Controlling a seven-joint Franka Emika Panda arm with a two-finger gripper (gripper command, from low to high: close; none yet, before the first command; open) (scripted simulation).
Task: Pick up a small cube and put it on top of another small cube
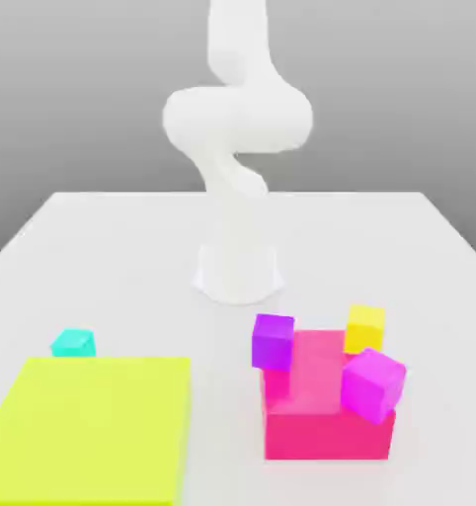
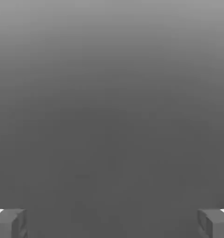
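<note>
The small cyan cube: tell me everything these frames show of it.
The small cyan cube is a plain, matte turquoise block with no markings, about as small as the yellow one. It sits flat and upright on the white table, on the exterior view's left, just behind the far left corner of the big yellow-green slab. Whether it touches that slab cannot be told. Nothing grips it or rests on it.

White arm (image 1: 237,128), white table (image 1: 104,247), cyan small cube (image 1: 73,343), lime-yellow slab (image 1: 94,425), hot-pink block (image 1: 321,415), purple cube (image 1: 273,340), yellow cube (image 1: 365,327), magenta cube (image 1: 373,383), grey fingertips (image 2: 9,223).
</note>
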